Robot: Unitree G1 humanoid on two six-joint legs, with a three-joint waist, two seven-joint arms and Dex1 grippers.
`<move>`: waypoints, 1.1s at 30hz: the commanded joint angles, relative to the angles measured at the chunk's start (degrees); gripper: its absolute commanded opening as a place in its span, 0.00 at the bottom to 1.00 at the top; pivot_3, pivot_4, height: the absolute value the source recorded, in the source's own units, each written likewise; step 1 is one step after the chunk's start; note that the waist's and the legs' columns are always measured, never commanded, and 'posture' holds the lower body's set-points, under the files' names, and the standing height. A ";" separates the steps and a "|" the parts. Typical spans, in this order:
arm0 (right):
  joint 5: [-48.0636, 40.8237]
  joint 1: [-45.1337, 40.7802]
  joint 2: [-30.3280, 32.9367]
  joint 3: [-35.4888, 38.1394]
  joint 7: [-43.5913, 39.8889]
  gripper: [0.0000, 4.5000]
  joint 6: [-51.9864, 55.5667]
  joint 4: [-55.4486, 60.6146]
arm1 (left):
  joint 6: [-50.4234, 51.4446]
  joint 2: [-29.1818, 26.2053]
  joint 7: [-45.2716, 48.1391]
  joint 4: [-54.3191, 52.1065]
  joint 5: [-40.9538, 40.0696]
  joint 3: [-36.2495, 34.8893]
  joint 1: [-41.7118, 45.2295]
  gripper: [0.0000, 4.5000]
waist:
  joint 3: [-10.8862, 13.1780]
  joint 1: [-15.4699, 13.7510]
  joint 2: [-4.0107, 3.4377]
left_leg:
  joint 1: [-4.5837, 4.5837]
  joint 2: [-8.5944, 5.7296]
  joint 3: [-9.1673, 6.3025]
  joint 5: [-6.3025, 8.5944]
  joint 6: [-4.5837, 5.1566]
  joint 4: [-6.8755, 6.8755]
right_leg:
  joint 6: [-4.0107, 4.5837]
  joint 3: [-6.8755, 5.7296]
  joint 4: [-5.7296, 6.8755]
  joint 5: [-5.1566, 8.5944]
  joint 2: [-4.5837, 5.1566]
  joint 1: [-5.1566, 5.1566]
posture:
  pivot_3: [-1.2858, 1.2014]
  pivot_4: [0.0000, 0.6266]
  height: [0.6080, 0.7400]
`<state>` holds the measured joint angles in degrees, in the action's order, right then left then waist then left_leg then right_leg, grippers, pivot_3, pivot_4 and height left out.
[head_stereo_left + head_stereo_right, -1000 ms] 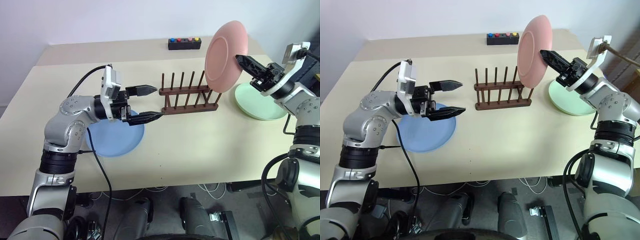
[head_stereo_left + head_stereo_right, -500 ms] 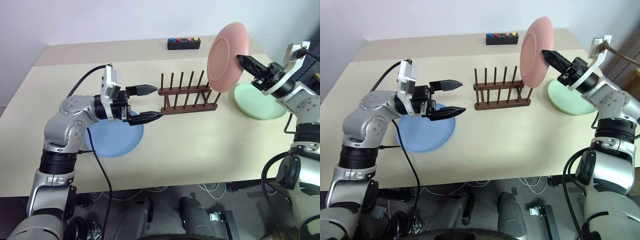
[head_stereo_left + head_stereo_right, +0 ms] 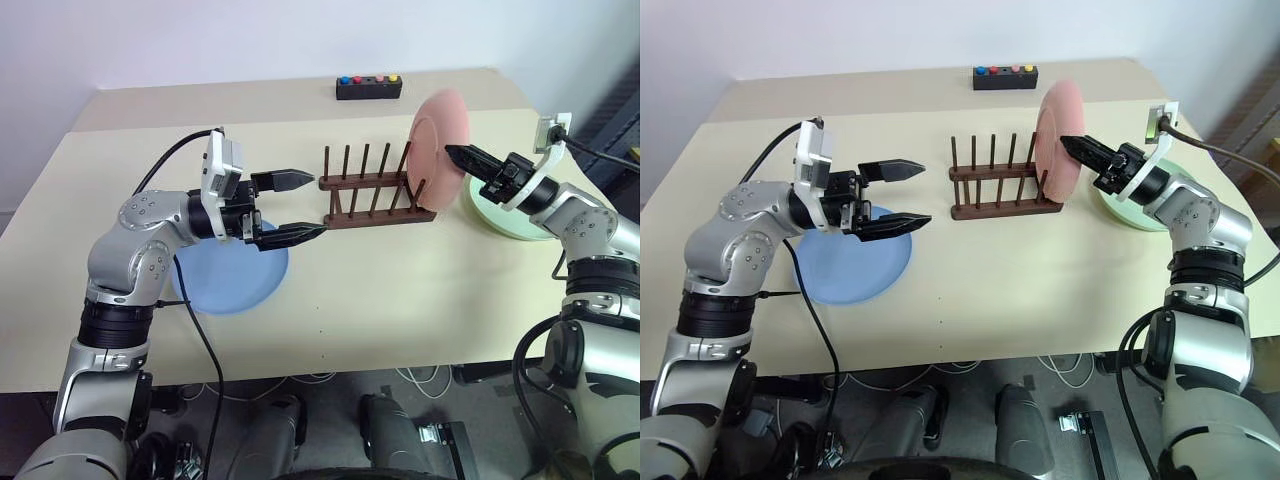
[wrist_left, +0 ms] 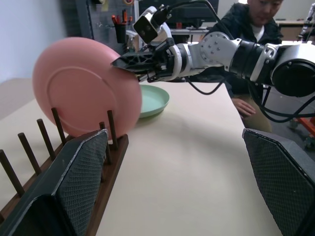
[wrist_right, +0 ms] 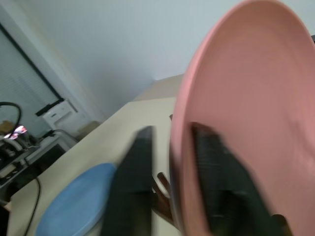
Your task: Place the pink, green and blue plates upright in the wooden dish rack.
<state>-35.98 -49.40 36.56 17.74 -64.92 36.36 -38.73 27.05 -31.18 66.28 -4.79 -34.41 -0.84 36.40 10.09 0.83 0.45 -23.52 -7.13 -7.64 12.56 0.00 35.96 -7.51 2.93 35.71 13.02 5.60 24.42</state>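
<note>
My right gripper (image 3: 1072,146) reaches in from the right, its two black fingers straddling the upper rim of the pink plate (image 3: 437,132), one finger on each face. The fingers look slightly parted around the rim, but I cannot tell whether they are pinching it or have let it go. The pink plate stands upright at the right end of the wooden dish rack (image 3: 378,197), its lower edge down among the last pegs, leaning a little toward the right.

My left gripper (image 3: 303,207) hovers level just to the left of the rack, pointing at its end, fingers spread wide with nothing between them. In the left wrist view those two textured fingers (image 4: 81,179) frame the rack's rail and the plate beyond.

The blue plate (image 3: 228,276) lies flat on the beige table (image 3: 400,300) under my left forearm. The green plate (image 3: 505,208) lies flat to the right of the rack, beneath my right arm. A small black box with coloured buttons (image 3: 369,87) sits at the far edge of the table, well apart from the rack. A person (image 4: 248,37) in dark clothing sits beyond the table's far end
</note>
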 commanded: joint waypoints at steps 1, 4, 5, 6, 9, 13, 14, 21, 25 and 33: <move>-0.29 -0.39 0.44 0.74 -0.73 0.64 -0.52 1.52 | -0.47 -0.60 0.05 -1.71 -0.51 -0.63 0.16 1.00 | 0.00 0.01 0.00 | 0.00 0.00 0.00 0.00 0.00 0.00 | 0.00 0.00 0.00 0.00 0.00 0.00 | 0.52 0.24 1.00; 1.19 -0.43 0.60 0.35 0.66 0.96 -2.87 3.10 | -0.50 -0.51 0.08 -1.49 -0.50 -0.56 0.30 1.00 | 0.00 0.06 0.00 | 0.00 0.00 0.00 0.00 0.00 -0.01 | 0.00 0.00 0.02 0.00 0.00 0.01 | 0.52 0.24 1.00; 2.15 -0.38 0.58 0.34 1.17 0.98 -5.33 4.01 | -0.53 -0.46 0.10 -1.39 -0.48 -0.53 0.34 1.00 | 0.00 0.05 0.00 | 0.00 0.00 0.00 0.00 0.00 -0.01 | 0.00 0.00 0.02 0.00 0.00 0.01 | 0.52 0.24 1.00; 2.77 -0.33 0.54 0.36 1.43 0.98 -7.00 4.58 | -0.56 -0.43 0.12 -1.33 -0.47 -0.52 0.36 1.00 | 0.00 0.04 0.00 | 0.00 0.00 0.00 0.00 0.00 -0.01 | 0.00 0.00 0.02 0.00 0.00 0.01 | 0.52 0.24 1.00; 3.30 -0.40 0.81 1.16 2.00 0.98 -10.60 6.10 | -0.57 -0.36 0.16 -1.38 -0.51 -0.47 0.31 1.00 | 0.00 0.04 0.00 | 0.00 0.00 0.00 0.00 -0.01 -0.01 | 0.00 0.00 0.02 0.00 0.00 0.02 | 0.52 0.24 1.00; 3.43 0.05 1.10 2.30 3.39 0.98 -14.40 8.41 | -0.66 -0.17 0.19 -1.31 -0.52 -0.36 0.30 1.00 | 0.00 0.03 0.00 | 0.00 0.00 0.00 0.00 -0.01 -0.01 | 0.00 0.00 0.02 0.00 0.00 0.02 | 0.52 0.24 1.00; 3.03 0.06 1.25 3.16 4.07 0.98 -15.15 8.97 | -0.66 -0.09 0.16 -1.29 -0.54 -0.34 0.30 1.00 | 0.00 0.02 0.00 | 0.00 0.00 0.00 0.00 -0.01 -0.01 | 0.00 0.00 0.02 0.00 0.00 0.01 | 0.52 0.24 1.00; 1.13 0.49 3.23 11.21 12.64 0.98 -19.13 7.53 | -0.52 0.31 0.11 -1.59 -0.85 -0.20 0.07 1.00 | 0.00 -0.17 0.00 | 0.00 0.00 0.00 0.00 -0.01 0.00 | 0.00 0.00 0.02 0.00 0.00 0.01 | 0.52 0.24 1.00; 1.86 4.35 5.09 12.68 15.05 0.98 -17.72 7.95 | -0.85 1.27 -0.66 -2.21 -0.34 0.59 -0.16 1.00 | -0.01 -0.14 0.00 | 0.00 0.00 0.00 0.00 -0.01 -0.01 | 0.00 0.01 0.01 0.00 0.01 0.00 | 0.52 0.24 1.00; 20.63 14.70 12.30 0.52 21.45 0.98 -25.09 2.28 | 0.83 6.88 -7.52 -2.84 4.14 6.94 1.10 1.00 | -0.02 0.02 -0.05 | 0.03 -0.02 0.05 -0.01 -0.01 0.02 | 0.01 0.04 0.11 0.01 0.00 0.00 | 0.52 0.24 1.00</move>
<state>-16.24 -34.25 46.87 18.19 -43.17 13.02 -38.10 28.88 -24.94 60.78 -6.45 -32.29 5.09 36.33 10.07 0.85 0.40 -23.48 -7.15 -7.57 12.55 -0.01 35.97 -7.50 2.99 35.83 13.03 5.60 24.43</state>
